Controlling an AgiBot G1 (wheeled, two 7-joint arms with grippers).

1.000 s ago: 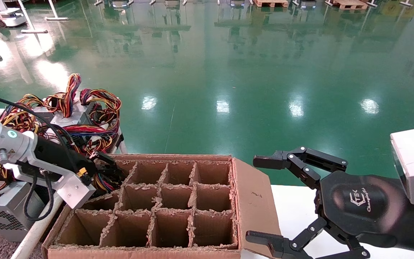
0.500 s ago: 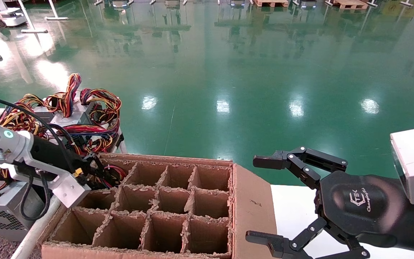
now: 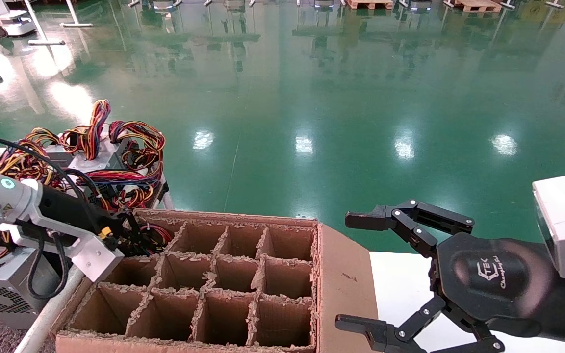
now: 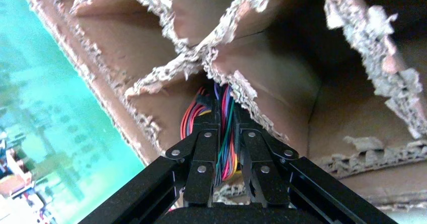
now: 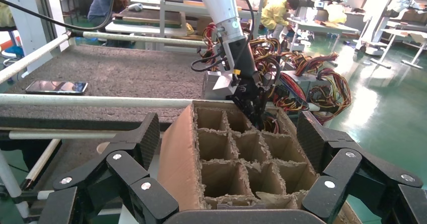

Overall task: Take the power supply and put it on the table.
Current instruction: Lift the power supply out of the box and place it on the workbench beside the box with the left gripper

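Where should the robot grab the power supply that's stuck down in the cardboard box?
Probably by its bundle of coloured wires, coming from straight above. The metal body sits hidden in the far left corner cell of the brown cardboard divider box, and only the wires stand up between the walls. The left gripper is already shut on them; the right gripper waits open over the white table.

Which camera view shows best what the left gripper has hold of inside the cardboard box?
The left wrist view: the left gripper is shut on a coloured wire bundle in a corner cell of the cardboard box. The head view shows the gripper at that corner, wires partly hidden. The right wrist view shows it from afar.
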